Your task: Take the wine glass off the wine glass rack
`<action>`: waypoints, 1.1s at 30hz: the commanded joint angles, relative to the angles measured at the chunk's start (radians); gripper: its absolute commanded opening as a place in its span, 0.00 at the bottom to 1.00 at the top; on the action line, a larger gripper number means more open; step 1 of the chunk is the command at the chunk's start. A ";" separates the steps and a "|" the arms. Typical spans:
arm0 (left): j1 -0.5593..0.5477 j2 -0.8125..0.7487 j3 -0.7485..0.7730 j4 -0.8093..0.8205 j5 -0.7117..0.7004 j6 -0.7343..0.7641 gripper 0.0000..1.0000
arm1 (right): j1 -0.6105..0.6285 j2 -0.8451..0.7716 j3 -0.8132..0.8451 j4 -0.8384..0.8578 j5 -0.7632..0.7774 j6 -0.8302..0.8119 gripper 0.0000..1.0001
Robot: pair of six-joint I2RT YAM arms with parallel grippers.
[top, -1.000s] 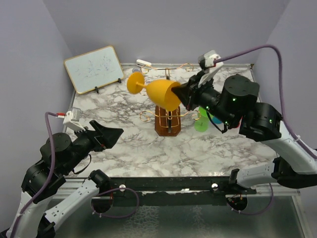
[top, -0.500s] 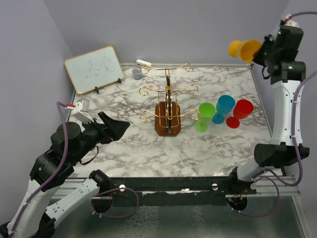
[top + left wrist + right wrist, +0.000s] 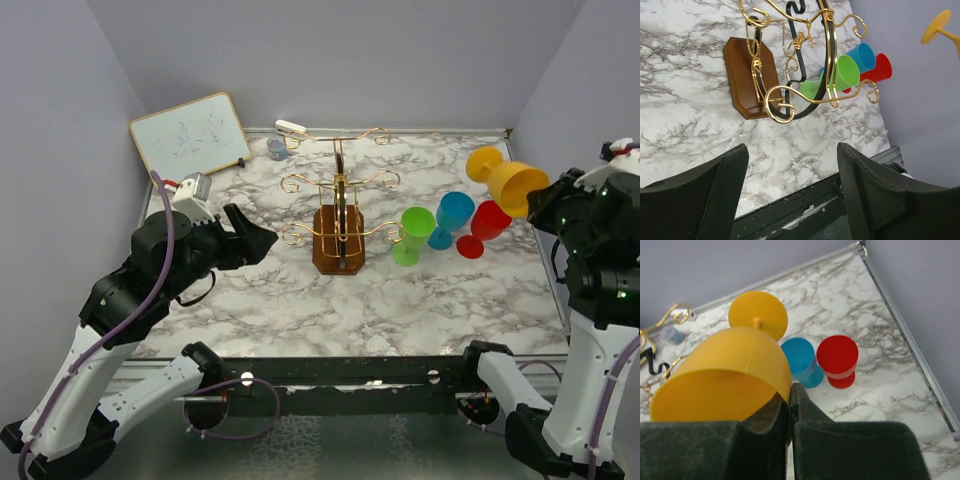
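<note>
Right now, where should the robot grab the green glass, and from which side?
Probably the rim, from above: the green glass stands upright with its mouth open, so its thin wall can be pinched. Take the near edge, since the blue glass crowds its far right side.

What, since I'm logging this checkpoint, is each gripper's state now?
Left gripper: open, holding nothing.
Right gripper: closed on the rim of the yellow wine glass.
</note>
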 commanded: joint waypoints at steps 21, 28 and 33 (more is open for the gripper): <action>0.002 -0.004 -0.003 -0.015 -0.072 0.191 0.73 | 0.094 -0.116 -0.392 -0.232 0.009 0.016 0.01; 0.002 -0.087 -0.092 -0.016 -0.171 0.242 0.73 | 0.094 -0.051 -0.450 -0.164 0.015 0.014 0.02; 0.002 -0.146 -0.157 0.005 -0.218 0.266 0.73 | 0.094 0.003 -0.489 -0.102 0.005 0.009 0.03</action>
